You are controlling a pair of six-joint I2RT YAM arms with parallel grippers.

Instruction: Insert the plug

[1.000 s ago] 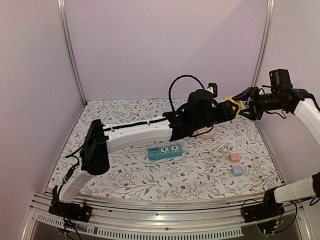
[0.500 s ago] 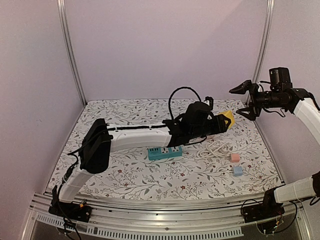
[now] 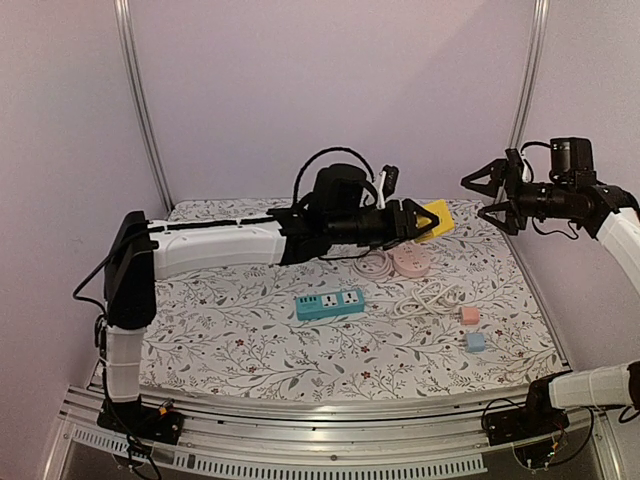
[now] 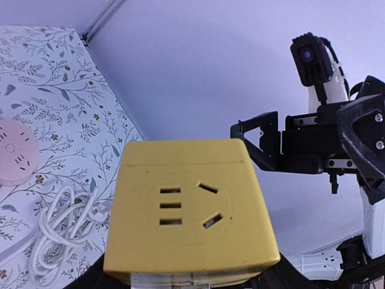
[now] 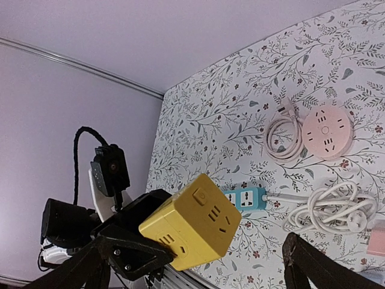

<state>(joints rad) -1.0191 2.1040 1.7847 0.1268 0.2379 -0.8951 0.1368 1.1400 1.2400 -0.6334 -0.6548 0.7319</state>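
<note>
Plug [image 5: 360,222] on the coiled white cable [image 3: 428,298] lies on the table [image 3: 250,330], 5 o'clock of the pink round strip [image 3: 410,262]. I judge my left gripper [image 3: 422,221] is clamping the yellow cube socket [image 3: 436,219] aloft to present its face to the right gripper [image 3: 488,194], jaws apart and empty.

Seen from above, the left arm [image 3: 230,243] spans the far half of the table [image 3: 230,335] from 9 o'clock to past centre and blocks any crossing at its height. It ends in the yellow cube [image 3: 434,219]. Only open air lies between the cube and the right gripper [image 3: 478,196] at 3 o'clock, whose fingers are spread. A frame post [image 3: 522,100] stands close behind that gripper.

On the cloth, the pink round socket [image 3: 410,261], white cable coil [image 3: 435,295] and teal power strip [image 3: 330,303] crowd the centre. Two small blocks [image 3: 472,328] sit at 4 o'clock. Bare cloth lies from 6 to 8 o'clock.
</note>
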